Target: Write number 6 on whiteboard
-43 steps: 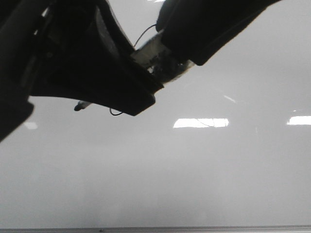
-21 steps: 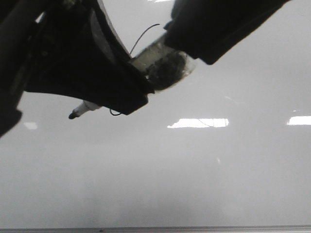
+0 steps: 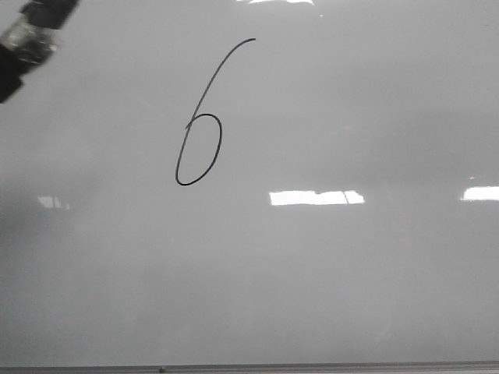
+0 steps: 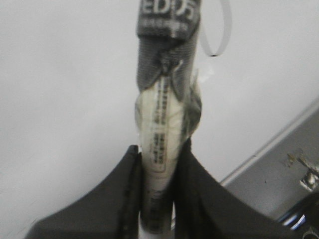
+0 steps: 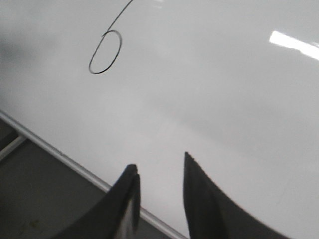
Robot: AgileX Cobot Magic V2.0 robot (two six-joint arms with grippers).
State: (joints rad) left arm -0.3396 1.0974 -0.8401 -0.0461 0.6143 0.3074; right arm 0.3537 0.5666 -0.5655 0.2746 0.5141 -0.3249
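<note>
A thin black number 6 [image 3: 199,125] stands on the glossy pale whiteboard [image 3: 327,280], upper left of middle in the front view. It also shows in the right wrist view [image 5: 105,50], and part of its loop shows in the left wrist view [image 4: 219,30]. My left gripper [image 4: 158,152] is shut on a taped marker [image 4: 167,114]; in the front view the marker [image 3: 27,39] and a gripper fingertip show, at the top left corner, clear of the digit. My right gripper [image 5: 160,164] is open and empty over the board's edge.
Bright rectangular light reflections [image 3: 316,198] lie on the board. The board's thin frame edge [image 3: 249,366] runs along the bottom of the front view, and shows in the right wrist view [image 5: 60,157]. Dark surface lies beyond the frame [image 5: 35,209].
The left arm has pulled away from over the board's upper left. The left arm with the marker now sits at the top left corner, and the whole 6 is uncovered.
</note>
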